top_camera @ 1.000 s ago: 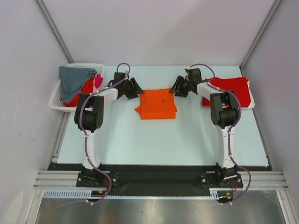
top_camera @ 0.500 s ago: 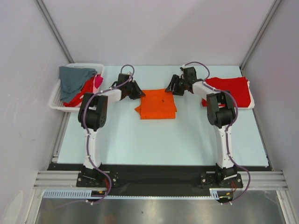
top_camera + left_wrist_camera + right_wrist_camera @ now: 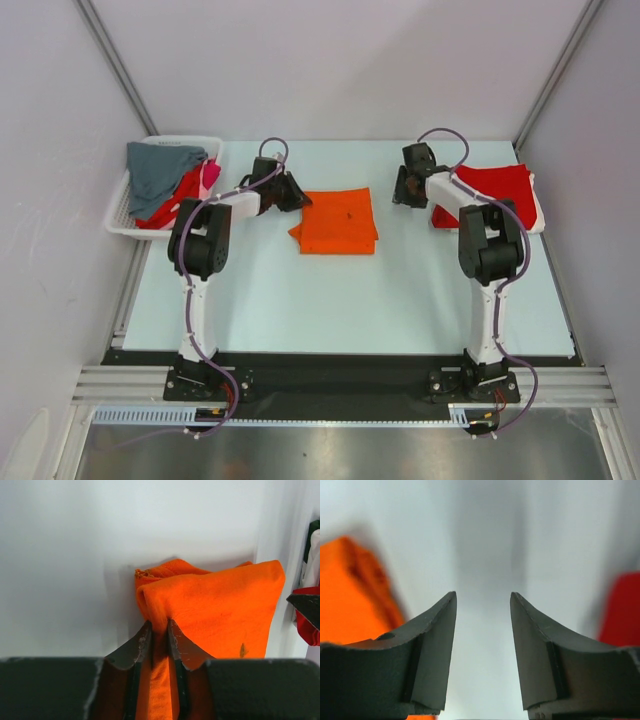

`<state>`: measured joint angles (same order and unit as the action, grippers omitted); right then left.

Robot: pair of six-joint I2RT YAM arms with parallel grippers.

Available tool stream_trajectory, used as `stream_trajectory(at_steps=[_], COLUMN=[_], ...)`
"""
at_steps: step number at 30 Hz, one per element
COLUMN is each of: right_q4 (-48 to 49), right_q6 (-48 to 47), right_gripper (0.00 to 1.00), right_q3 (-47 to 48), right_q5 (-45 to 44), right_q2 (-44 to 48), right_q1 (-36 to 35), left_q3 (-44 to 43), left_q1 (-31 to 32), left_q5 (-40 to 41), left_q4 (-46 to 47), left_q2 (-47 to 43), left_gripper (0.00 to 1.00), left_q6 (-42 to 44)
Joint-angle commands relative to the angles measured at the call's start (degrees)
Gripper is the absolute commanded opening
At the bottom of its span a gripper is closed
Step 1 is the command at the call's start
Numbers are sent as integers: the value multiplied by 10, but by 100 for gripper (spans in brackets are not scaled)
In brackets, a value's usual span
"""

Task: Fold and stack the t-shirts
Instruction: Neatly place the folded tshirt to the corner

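Where the orange t-shirt (image 3: 337,222) lies folded into a rough square on the pale blue table (image 3: 330,300), mid-width and toward the far side, the left gripper (image 3: 296,194) sits low at the cloth's left edge. Left wrist view: both fingers (image 3: 137,647) are pinched tight on a ridge of orange fabric that runs up between them. The rest of the shirt spreads flat beyond the tips, with a small dark speck on it. The right gripper (image 3: 404,188) is off the shirt's right side, apart from it, over the bare strip between the orange t-shirt and the red t-shirt (image 3: 497,184). Right wrist view: jaws parted, nothing between them but table, an orange blur to the left and a red blur to the right. The red t-shirt lies spread at the table's far right, a white edge (image 3: 541,218) showing under its right side; cannot tell what that is. Far left, a white mesh basket (image 3: 122,212) holds a heap: grey t-shirt (image 3: 160,168) on top, second red t-shirt (image 3: 178,196) beneath it, pink t-shirt (image 3: 210,176) peeking out at the right rim.
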<state>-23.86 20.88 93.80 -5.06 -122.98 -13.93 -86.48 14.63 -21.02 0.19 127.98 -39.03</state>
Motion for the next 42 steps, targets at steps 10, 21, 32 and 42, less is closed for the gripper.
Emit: stream_trajectory(at_steps=[10, 21, 32, 42], right_q4=[-235, -270, -270, -236], right_q6=[-75, -101, -102, -96], right_gripper=[47, 53, 7, 0], right_q3=[150, 176, 176, 148], right_q5=[-490, -618, -663, -647], right_q2=[-113, -203, -220, -174], right_q1=[-66, -57, -44, -115], left_q3=[-1, 27, 47, 64], left_q1=[2, 0, -1, -4], left_q5=[-47, -67, -78, -87], left_q4=[57, 80, 99, 110], left_q2=[-10, -30, -44, -61], left_gripper=[20, 20, 19, 19], left_q6=[-2, 0, -3, -6])
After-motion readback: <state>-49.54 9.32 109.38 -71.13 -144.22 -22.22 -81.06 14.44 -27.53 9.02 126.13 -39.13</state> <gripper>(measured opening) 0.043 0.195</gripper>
